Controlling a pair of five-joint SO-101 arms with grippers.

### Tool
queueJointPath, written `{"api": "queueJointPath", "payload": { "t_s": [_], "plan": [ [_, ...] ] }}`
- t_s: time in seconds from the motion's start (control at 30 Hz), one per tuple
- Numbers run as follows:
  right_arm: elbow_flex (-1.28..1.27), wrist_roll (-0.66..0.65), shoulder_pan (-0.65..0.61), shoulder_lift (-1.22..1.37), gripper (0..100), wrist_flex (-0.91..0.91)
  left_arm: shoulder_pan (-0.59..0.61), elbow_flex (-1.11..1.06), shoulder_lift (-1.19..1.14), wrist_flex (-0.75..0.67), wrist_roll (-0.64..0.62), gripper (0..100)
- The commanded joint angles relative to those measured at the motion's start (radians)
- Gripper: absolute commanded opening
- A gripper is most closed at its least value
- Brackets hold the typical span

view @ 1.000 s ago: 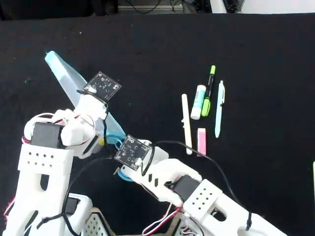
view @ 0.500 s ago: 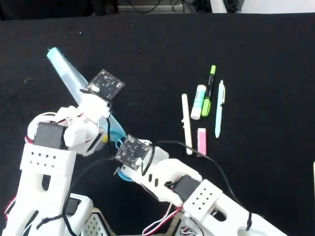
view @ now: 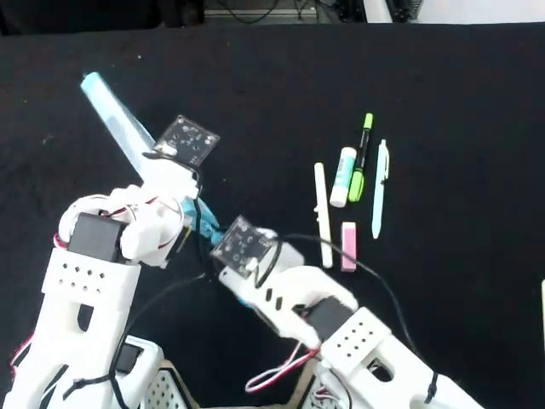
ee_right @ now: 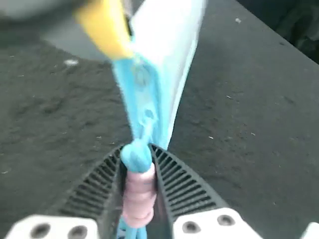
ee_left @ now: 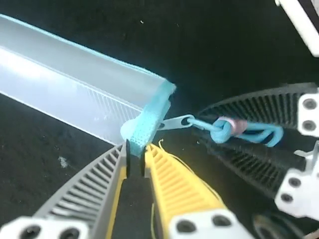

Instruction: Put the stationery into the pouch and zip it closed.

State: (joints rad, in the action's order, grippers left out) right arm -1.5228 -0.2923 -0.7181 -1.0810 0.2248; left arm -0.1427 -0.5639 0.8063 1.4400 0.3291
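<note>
The black desk [view: 443,85] carries everything. Two white arms stand at its near edge, the left arm [view: 89,264] on the left side and the right arm [view: 332,319] coming in from the lower right. Their ends meet near the middle of the desk.

The pouch [view: 119,123] is long, narrow and half transparent, with light blue edges. It runs in a diagonal line from the far left corner area toward the two arms. In the left wrist view the left fingers [ee_left: 169,169], one grey and one yellow, are clenched on the blue fabric tab [ee_left: 144,134] at the near end of the pouch. The metal zipper pull [ee_left: 174,122] sticks out just beside this tab.

A blue cord [ee_left: 259,134] with a pink bead [ee_left: 233,125] hangs on the zipper pull. The right fingers [ee_right: 177,184], black and ribbed, are pressed together on the knot of this cord and on the bead.

The stationery lies on the desk to the right of the arms, well apart from the pouch. There is a light blue pen [view: 380,189], a white pen [view: 322,213], a green highlighter [view: 359,166], a glue stick [view: 342,176] and a small pink eraser [view: 348,245]. The highlighter lies between the glue stick and the blue pen, and the eraser is just beside the lower end of the white pen.
</note>
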Motion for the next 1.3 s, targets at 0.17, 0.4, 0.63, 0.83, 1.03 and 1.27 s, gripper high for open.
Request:
{"api": "queueJointPath", "payload": {
  "t_s": [0.17, 0.4, 0.63, 0.83, 1.03, 1.27],
  "plan": [
    [0.125, -0.006, 0.13, -0.016, 1.1, 0.02, 0.09, 0.216, 0.018, -0.017, -0.077, 3],
    [0.429, -0.009, 0.141, -0.016, 1.1, 0.423, 0.188, 0.3, 0.018, -0.014, -0.146, 3],
    [0.653, -0.089, 0.143, -0.016, 1.1, 0.583, 0.186, 0.4, 0.018, -0.011, -0.203, 3],
    [0.802, -0.147, 0.143, -0.015, 1.1, 0.689, 0.186, 0.521, 0.018, 0.074, -0.21, 3],
    [0.952, -0.149, 0.143, -0.012, 1.1, 0.844, 0.191, 0.526, 0.005, 0.178, -0.206, 3],
    [0.964, -0.149, 0.137, -0.008, 1.1, 0.844, 0.166, 0.53, 0.006, 0.259, -0.203, 14]
  ]
}}
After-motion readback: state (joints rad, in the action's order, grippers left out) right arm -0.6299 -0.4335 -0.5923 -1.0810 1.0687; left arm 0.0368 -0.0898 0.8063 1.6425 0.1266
